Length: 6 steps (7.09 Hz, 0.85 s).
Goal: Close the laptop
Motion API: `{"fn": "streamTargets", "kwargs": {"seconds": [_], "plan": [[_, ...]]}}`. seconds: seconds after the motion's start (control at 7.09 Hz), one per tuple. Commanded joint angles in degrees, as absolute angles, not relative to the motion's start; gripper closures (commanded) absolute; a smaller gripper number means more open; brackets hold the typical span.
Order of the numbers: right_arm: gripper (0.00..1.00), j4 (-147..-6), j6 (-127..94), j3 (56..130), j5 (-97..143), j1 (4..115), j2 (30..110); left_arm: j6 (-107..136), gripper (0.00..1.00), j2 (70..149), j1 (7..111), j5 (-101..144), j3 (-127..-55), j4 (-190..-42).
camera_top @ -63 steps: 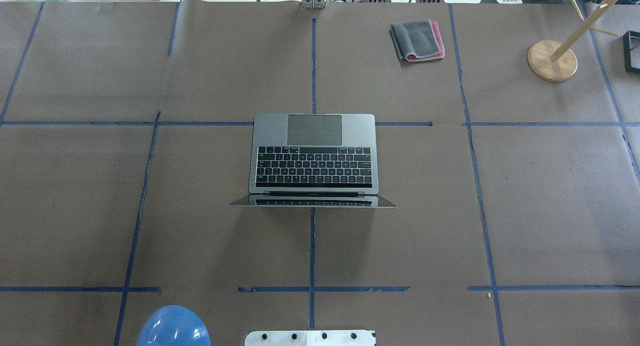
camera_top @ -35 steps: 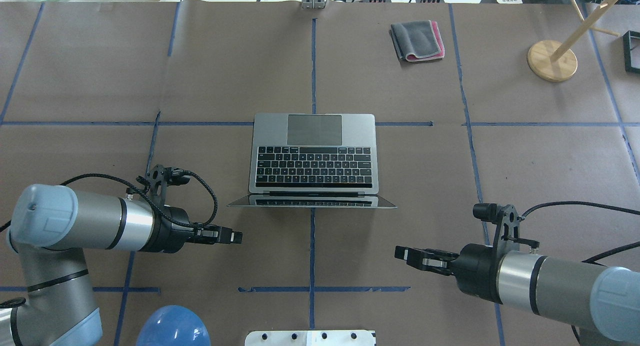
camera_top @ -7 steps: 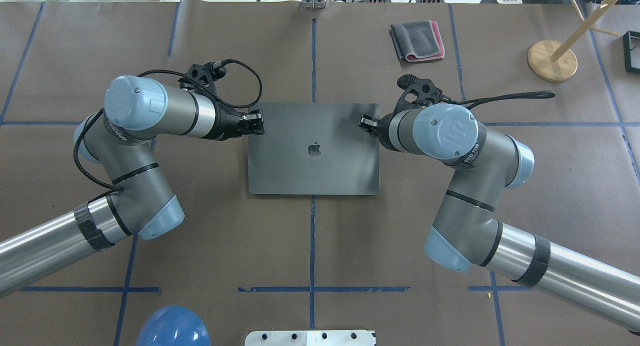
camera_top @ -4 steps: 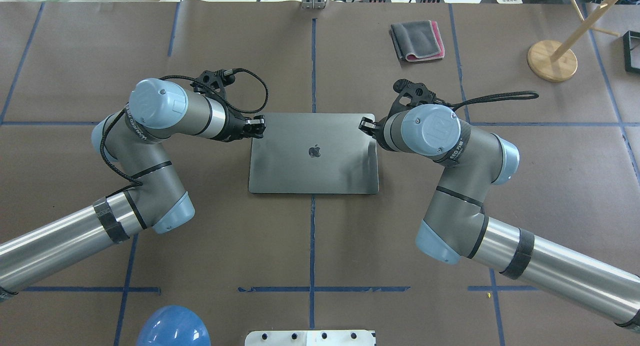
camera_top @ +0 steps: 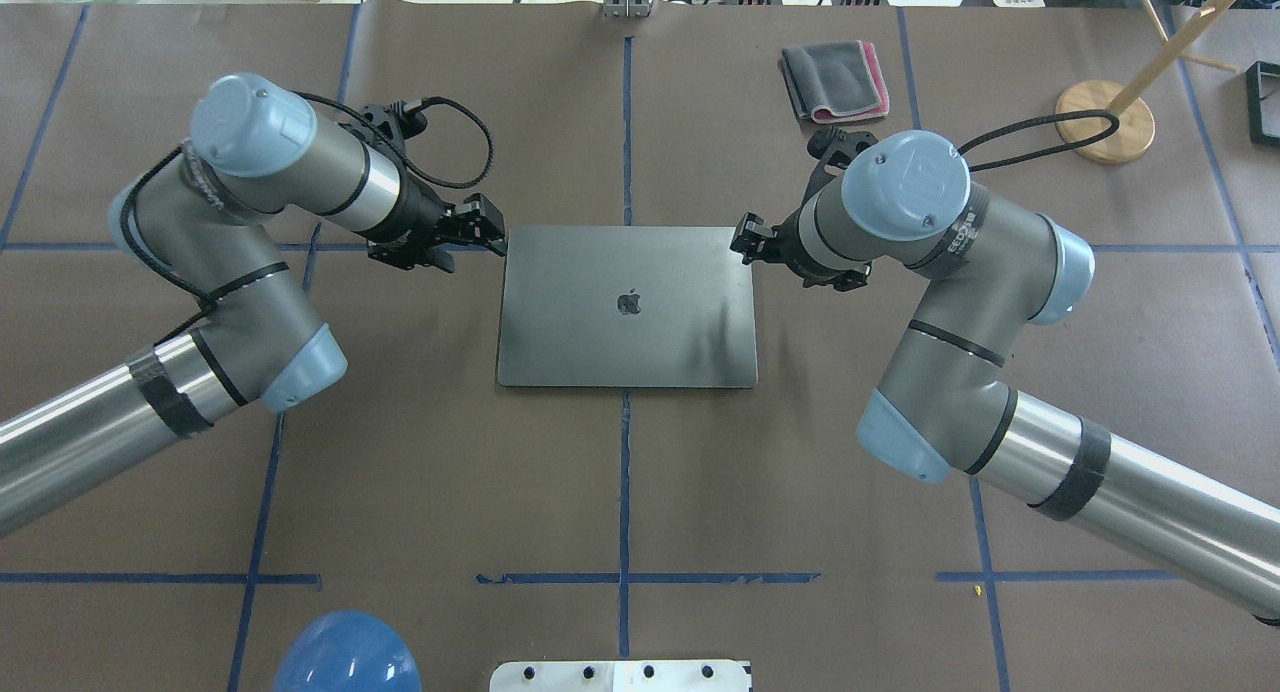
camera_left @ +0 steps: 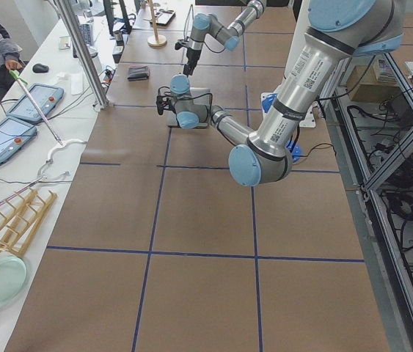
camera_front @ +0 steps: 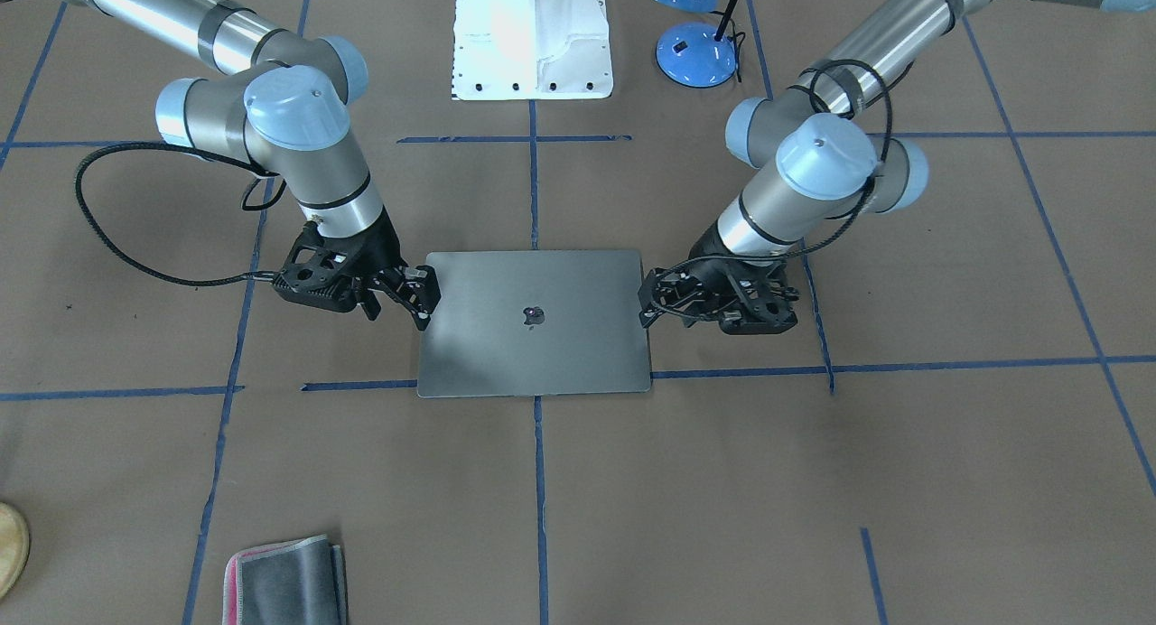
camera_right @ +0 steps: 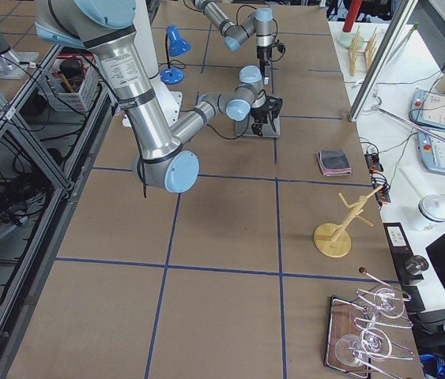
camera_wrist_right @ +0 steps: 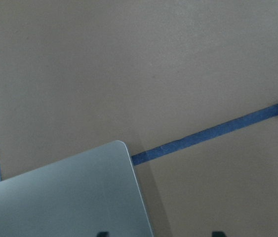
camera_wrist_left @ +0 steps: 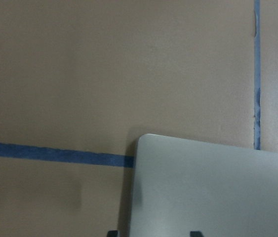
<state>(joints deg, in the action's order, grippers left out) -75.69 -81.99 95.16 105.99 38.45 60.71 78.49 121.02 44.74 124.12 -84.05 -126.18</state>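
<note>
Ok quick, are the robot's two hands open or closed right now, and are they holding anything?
Left gripper: open, holding nothing.
Right gripper: open, holding nothing.

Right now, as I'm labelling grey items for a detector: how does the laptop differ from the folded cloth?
The laptop is a large, hard slab with a dark logo; the cloth is small, soft and folded, with a pink edge. The laptop lies shut mid-table between the left gripper and the right gripper; the cloth sits at the far right, apart from both arms. Both are grey and lie flat on the table.
</note>
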Motion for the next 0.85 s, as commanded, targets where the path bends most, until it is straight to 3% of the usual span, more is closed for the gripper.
{"fn": "streamTargets", "kwargs": {"seconds": [0.0, 0.42, 0.71], "plan": [[0.00, -90.20, -65.57, 104.72, 112.65, 43.31, 65.27, 67.68, 0.01, 111.76, 50.25, 129.54, -92.86, -122.00], [0.00, -93.08, -37.18, 108.02, 120.37, 55.67, 77.75, 30.89, 0.01, 93.74, 63.15, 130.34, -95.80, -113.75], [0.00, -93.16, -17.40, 108.02, 126.18, 66.92, 85.74, 8.91, 0.01, 92.29, 75.00, 134.28, -95.97, -102.11]]}}
